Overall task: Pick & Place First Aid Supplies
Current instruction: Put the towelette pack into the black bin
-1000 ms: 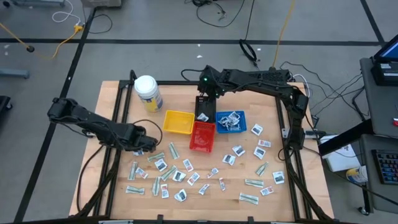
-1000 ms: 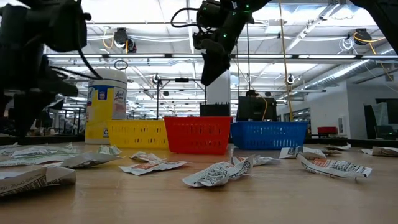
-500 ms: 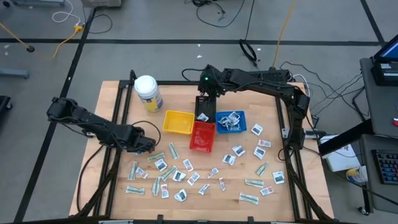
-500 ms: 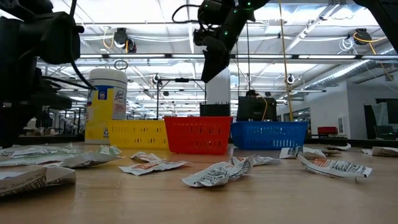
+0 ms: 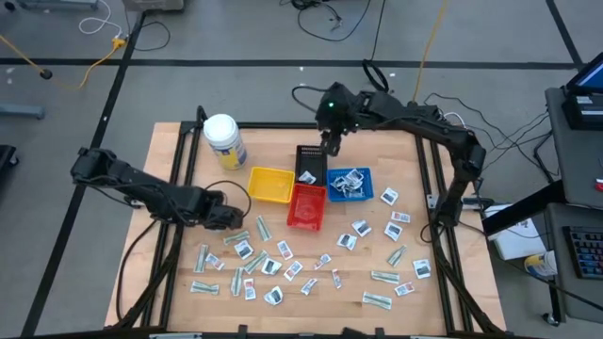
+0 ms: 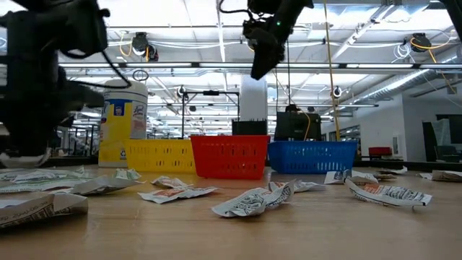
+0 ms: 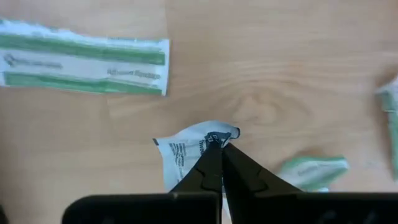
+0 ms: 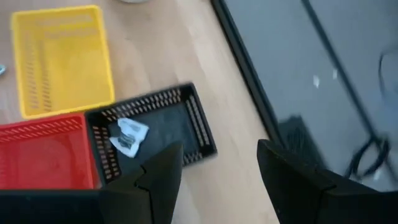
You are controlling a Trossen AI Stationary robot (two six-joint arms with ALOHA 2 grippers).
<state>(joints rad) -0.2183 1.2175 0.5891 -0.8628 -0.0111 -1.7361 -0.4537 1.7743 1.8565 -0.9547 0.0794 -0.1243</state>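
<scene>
Several small flat packets [image 5: 283, 259] lie scattered over the near half of the wooden table. My left gripper [image 5: 226, 218] is down among them at the left, shut on a white packet with dark print [image 7: 183, 154]. My right gripper [image 5: 332, 146] hangs open above the table's far side, just beyond the black tray's back right corner, with nothing between its fingers [image 8: 160, 177]. One packet [image 8: 127, 137] lies in the black tray, and several more lie in the blue tray [image 5: 367, 195]. My left gripper pinches a crumpled edge of the white packet [image 7: 214, 134] between its two fingertips, which point down at the table from above. The packet is bunched up at the pinch. I cannot tell whether it is clear of the table.
Yellow [image 5: 269, 185], red [image 5: 306, 206], blue and black trays stand together mid-table. A white jar with a yellow label [image 5: 224, 141] stands at the far left. Pale green wrappers [image 7: 84, 65] lie close to my left gripper. Bare wood lies between trays and packets.
My left gripper has shut on the white packet while staying at nearly the same spot. My right gripper, still open, has risen and moved a little toward the table's far side.
</scene>
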